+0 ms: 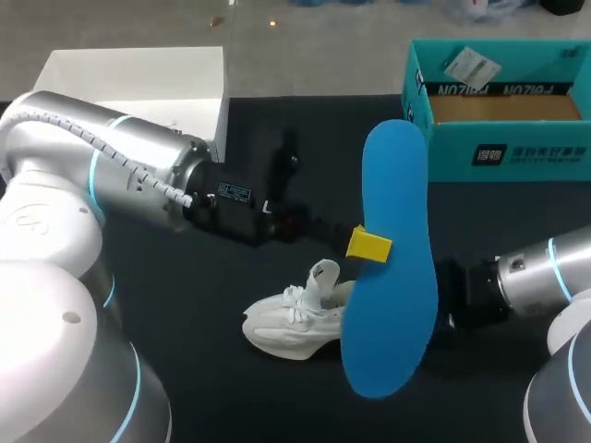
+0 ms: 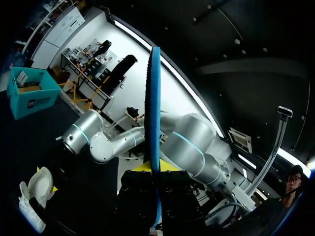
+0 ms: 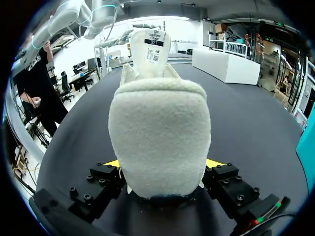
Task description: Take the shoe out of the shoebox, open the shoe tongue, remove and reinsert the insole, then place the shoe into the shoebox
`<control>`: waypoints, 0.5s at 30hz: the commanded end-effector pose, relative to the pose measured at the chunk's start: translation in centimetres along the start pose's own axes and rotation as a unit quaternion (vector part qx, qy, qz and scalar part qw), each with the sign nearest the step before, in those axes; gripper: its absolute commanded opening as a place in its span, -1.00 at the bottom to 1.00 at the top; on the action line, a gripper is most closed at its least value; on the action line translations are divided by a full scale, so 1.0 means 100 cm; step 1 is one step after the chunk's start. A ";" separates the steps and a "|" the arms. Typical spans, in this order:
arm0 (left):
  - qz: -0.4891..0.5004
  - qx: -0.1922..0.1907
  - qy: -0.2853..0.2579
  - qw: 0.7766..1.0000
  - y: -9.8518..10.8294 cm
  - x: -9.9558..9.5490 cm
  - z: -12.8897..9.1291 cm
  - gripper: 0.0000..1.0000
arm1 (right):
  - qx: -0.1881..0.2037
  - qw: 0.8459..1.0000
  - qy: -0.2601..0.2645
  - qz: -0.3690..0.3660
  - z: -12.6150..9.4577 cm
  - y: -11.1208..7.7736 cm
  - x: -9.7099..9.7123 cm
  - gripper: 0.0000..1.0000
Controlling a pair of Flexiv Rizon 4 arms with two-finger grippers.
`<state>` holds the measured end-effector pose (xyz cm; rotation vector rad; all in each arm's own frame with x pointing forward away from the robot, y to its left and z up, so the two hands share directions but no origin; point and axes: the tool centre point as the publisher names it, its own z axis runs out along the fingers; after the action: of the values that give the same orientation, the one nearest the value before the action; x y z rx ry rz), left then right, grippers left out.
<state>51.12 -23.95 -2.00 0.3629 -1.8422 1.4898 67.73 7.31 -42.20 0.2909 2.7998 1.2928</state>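
Now the insole [image 1: 392, 268] is out of the shoe [image 1: 295, 318] and held up over the counter [image 1: 240, 397]. The left end effector [image 1: 369, 245] pinches it near mid-length; in the left wrist view it runs edge-on btwn the two yellow tips, which press it from both sides. The right end effector [image 3: 162, 164] is clamped on the shoe's heel, one yellow tip each side, w/ the tongue [image 3: 152, 49] standing up, so the opening looks free. The shoe rests on the counter, just beside the insole's lower, broader end. The shoebox [image 1: 499, 101] stands open at the far right, well apart. Step in hand, as I judge it: reinsert. To do it well, the right side should hold the heel firm so the shoe can't skid. The left should turn the insole flat, aim the broad end at the shoe's toe, and feed it in at a shallow angle under the tongue, not straight down. The grip is mid-sole, so the front is free to flex: good for sliding in, but it may fold if pushed fast. Watch the laces [image 1: 295, 297] and tongue, since either can catch the edge. Let go only once the heel end seats inside the collar.
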 end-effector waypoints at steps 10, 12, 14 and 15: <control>0.001 -0.002 0.001 1.000 0.005 0.028 -0.024 -1.00 | 0.001 1.000 -0.001 0.000 -0.001 0.001 0.001 -1.00; 0.006 -0.011 -0.002 1.000 0.005 0.030 -0.025 -1.00 | 0.001 1.000 -0.001 0.000 -0.001 0.001 0.001 -1.00; 0.014 -0.009 -0.004 1.000 0.001 0.032 -0.025 -1.00 | 0.001 1.000 -0.001 0.000 -0.001 0.001 0.001 -1.00; 0.023 -0.009 -0.010 1.000 -0.001 0.034 -0.024 -1.00 | 0.001 1.000 -0.001 0.000 -0.001 0.001 0.001 -1.00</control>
<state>50.03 -21.41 -0.15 0.3283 -1.8694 1.4946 67.73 7.31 -42.20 0.2909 2.7998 1.2928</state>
